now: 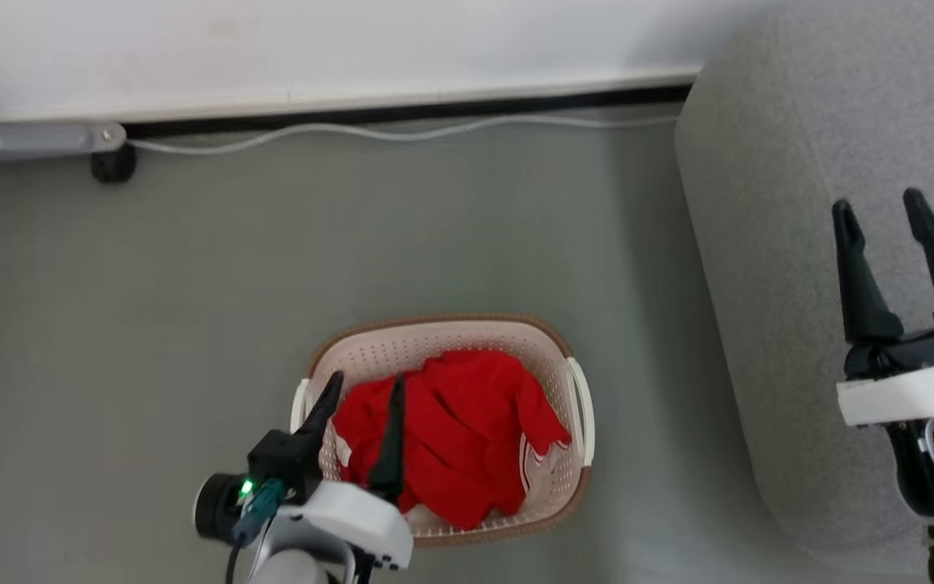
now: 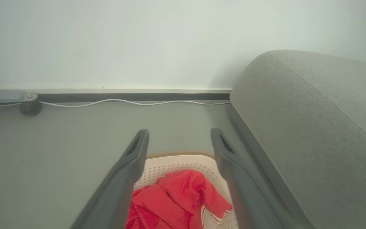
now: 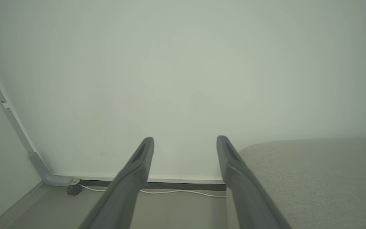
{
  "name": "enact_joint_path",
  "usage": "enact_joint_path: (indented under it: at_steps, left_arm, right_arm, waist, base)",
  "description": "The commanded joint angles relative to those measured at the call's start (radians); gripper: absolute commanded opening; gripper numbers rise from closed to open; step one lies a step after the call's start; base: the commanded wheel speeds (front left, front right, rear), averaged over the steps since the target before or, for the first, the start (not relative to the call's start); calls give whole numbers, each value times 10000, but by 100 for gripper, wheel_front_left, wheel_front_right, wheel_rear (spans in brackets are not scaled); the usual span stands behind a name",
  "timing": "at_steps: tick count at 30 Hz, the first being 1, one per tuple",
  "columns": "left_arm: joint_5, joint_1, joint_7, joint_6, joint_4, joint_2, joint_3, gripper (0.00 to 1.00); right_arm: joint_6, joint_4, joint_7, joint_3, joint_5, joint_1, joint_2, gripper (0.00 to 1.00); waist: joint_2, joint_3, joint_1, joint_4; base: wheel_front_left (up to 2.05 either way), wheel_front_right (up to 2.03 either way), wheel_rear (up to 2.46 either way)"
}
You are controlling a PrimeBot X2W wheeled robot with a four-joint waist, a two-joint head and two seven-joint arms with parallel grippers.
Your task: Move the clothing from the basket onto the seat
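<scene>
Nearest me, at about 7 o'clock in the head view, my left gripper [image 1: 366, 381] hangs over the near-left part of the basket [image 1: 434, 322]. Its jaws are spread wide and hold nothing; I cannot tell whether the fingers brush the fabric below. At 4 o'clock my right gripper [image 1: 879, 203] stands over the seat [image 1: 767, 243], jaws just as wide, gripping nothing, fingers pointing toward 12.

The clothing [image 1: 467, 430] lies crumpled inside the basket at 6 o'clock, covering most of its bottom, a bit of white stripe trim showing at its right edge. The basket sits on the grey floor [image 1: 151, 284], near the seat's rounded side but apart from it.

Farther out, toward 12 o'clock, a white cable [image 1: 386, 134] runs along the foot of the wall [image 1: 313, 40].
</scene>
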Motion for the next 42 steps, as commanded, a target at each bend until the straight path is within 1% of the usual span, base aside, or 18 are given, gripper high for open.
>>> enact_joint_path:
  at_steps: [1,8,13,14,19,25,33,35,38,42]
  left_arm:
    - [-165,-804,-61,139,117,28,-134,100]
    - [-794,-2335,-61,297,1365,27,-1214,100]
    - [-1235,-3444,-61,231,2259,27,-1762,100]
    - [-1235,-3444,-61,231,2259,27,-1762,100]
    - [-1496,-4522,-61,130,3072,27,-2267,100]
    - [-1925,-5690,-61,-106,4338,27,-2873,100]
    - [-2200,-7143,-61,-181,5974,27,-3608,100]
    - [-2202,-7481,-61,-152,6395,27,-3739,100]
    - [-2284,-7879,-61,74,6887,27,-3875,100]
    - [-2500,-8304,-61,240,7575,27,-3980,100]
  right_arm:
    - [40,-446,-61,206,173,-430,-311,100]
    - [40,-1006,-61,472,516,-1570,-656,100]
    - [40,-1423,-61,641,698,-2341,-837,100]
    - [40,-1423,-61,641,698,-2341,-837,100]
    - [40,-1729,-61,786,848,-2898,-859,100]
    - [40,-1991,-61,987,975,-3431,-751,100]
    - [40,-2204,-61,1029,1143,-3985,-440,100]
    - [40,-2258,-61,1040,1163,-4075,-341,100]
    - [40,-2290,-61,1064,1191,-4164,-194,100]
    - [40,-2300,-61,1051,1245,-4244,-62,100]
  waist:
    - [0,1003,0,-46]
    - [0,2539,0,-289]
    - [0,3559,0,-525]
    - [0,3559,0,-525]
    - [0,4415,0,-795]
    - [0,5334,0,-1222]
    - [0,6346,0,-1798]
    - [0,6564,0,-1937]
    - [0,6818,0,-2128]
    - [0,7132,0,-2315]
  base:
    - [0,0,0]
    - [0,0,0]
    - [0,0,0]
    - [0,0,0]
    - [0,0,0]
    - [0,0,0]
    - [0,0,0]
    - [0,0,0]
    - [0,0,0]
    - [0,0,0]
